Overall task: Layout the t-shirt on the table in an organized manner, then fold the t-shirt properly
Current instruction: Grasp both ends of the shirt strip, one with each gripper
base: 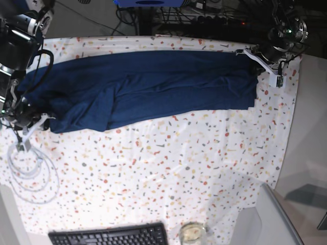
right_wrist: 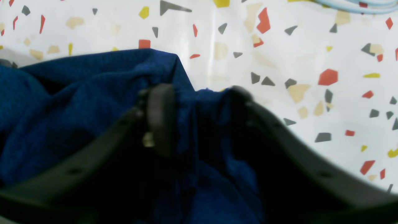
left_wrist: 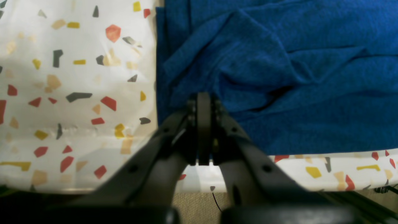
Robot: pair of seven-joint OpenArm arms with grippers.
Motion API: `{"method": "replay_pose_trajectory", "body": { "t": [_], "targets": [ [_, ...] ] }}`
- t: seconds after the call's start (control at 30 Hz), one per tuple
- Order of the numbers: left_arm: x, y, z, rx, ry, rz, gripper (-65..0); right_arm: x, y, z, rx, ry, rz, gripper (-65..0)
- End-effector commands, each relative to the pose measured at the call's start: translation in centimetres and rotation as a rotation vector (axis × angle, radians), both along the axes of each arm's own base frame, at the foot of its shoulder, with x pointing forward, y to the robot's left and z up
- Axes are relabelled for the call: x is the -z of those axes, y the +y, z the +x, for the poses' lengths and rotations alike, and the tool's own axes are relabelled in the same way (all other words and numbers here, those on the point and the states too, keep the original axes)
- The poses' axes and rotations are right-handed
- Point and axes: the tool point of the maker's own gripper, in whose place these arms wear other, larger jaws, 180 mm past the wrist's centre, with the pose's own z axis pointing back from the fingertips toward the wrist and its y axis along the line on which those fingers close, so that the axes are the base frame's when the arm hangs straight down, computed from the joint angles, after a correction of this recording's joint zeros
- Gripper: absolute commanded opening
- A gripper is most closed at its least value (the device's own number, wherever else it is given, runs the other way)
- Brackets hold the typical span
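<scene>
Left gripper (left_wrist: 203,102) shut empty above t-shirt (base: 153,87) edge; right gripper (right_wrist: 199,93) closes around bunched fabric. Soft, limp, light cloth: hold corners, pull taut over table (base: 204,168).

Your left gripper (left_wrist: 203,102) sat at one end of the t-shirt (base: 143,87), jaws pressed together, empty, above its edge. Your right gripper (right_wrist: 192,93) sat at the opposite end, jaws closing around bunched fabric, both arms reaching in low.

The t-shirt (left_wrist: 311,102) is matt knit cloth; the table (left_wrist: 77,77) smooth cloth.
</scene>
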Motion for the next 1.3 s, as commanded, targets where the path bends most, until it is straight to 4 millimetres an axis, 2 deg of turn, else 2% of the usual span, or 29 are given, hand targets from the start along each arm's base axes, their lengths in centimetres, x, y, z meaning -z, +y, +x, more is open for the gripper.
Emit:
{"method": "replay_pose_trajectory", "body": {
  "t": [0.0,0.03,0.07,0.17,0.23,0.4,0.53,0.7,0.83,1.03,1.13,1.27],
  "targets": [
    [-0.9,0.4,0.6,0.001,-0.038,0.007,-65.0,-1.8,-1.2,1.6,0.008,-0.059,-0.020,-57.3],
    [-0.9,0.4,0.6,0.001,-0.038,0.007,-65.0,-2.0,-1.6,1.7,0.010,-0.061,-0.029,-63.2],
    [-0.8,0.4,0.6,0.000,-0.037,0.006,-65.0,-2.3,-2.0,2.0,0.011,-0.069,-0.034,-65.0],
    [-0.8,0.4,0.5,0.001,-0.036,0.008,-65.0,-2.6,-2.3,2.4,0.014,-0.074,-0.039,-62.3],
    [-0.8,0.4,0.5,0.001,-0.036,0.008,-65.0,-3.0,-3.3,2.3,0.017,-0.075,-0.058,-64.2],
    [-0.8,0.4,0.5,0.001,-0.036,0.008,-65.0,-3.6,-4.6,3.0,0.029,-0.080,-0.067,-64.5],
    [-0.8,0.4,0.5,0.001,-0.036,0.008,-65.0,-3.0,-4.8,3.0,0.037,-0.072,-0.052,-64.5],
    [-0.8,0.5,0.5,-0.001,-0.034,0.008,-65.0,-3.8,-4.7,4.1,0.045,-0.159,-0.044,-64.5],
    [-0.8,0.5,0.1,0.001,-0.029,0.011,-65.0,-3.2,-6.1,3.7,0.130,-0.142,-0.067,-64.7],
    [-0.7,0.8,0.0,0.002,-0.025,0.017,-65.0,-4.1,-6.2,4.9,0.150,-0.219,-0.069,-64.8],
    [-0.8,1.1,0.1,0.005,-0.025,0.024,-65.0,-3.7,-6.0,4.8,0.154,-0.230,-0.058,-64.7],
    [-1.3,3.2,-0.3,-0.057,-0.035,0.048,-65.0,-3.1,-6.5,4.8,0.205,-0.265,-0.059,-64.4]
  ]
}}
